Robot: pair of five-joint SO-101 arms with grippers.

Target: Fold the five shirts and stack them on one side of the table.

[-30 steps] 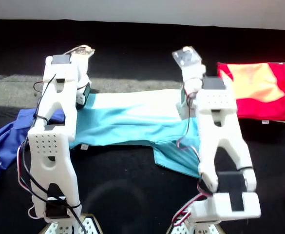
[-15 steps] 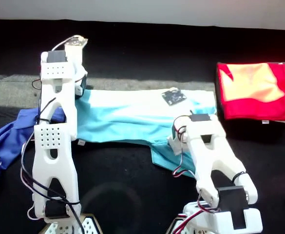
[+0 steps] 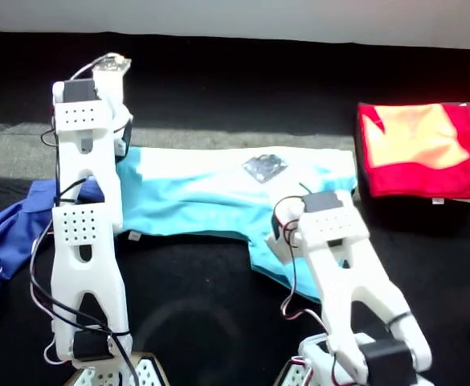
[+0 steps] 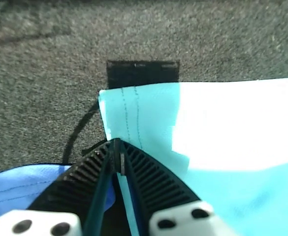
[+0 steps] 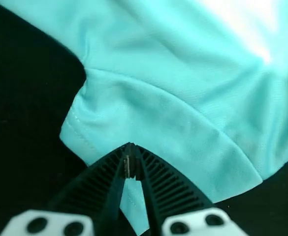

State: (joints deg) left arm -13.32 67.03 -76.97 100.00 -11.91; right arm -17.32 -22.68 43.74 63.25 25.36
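Table (image 3: 218,72): black, carrying three shirts. Teal shirt (image 3: 194,193): spread flat across the middle, one sleeve trailing toward the near edge; part of it washed out by bright light. Red shirt (image 3: 459,181): folded, lying at the right side, apart from the teal one; a patch of bright light on top makes it look orange. Blue shirt (image 3: 10,229): crumpled at the left, cut off by the frame edge, its inner end lying against the teal shirt under the left arm (image 3: 86,225). Right arm (image 3: 339,257): over the trailing sleeve, hiding part of it.

Left gripper (image 4: 116,160): jaws closed, tips meeting at the teal shirt's (image 4: 222,128) corner edge, blue shirt (image 4: 20,184) just beside; whether cloth is pinched between the tips cannot be made out.

Right gripper (image 5: 129,164): jaws closed, tips together over the sleeve hem of the teal shirt (image 5: 183,98); a hold on the cloth cannot be confirmed.
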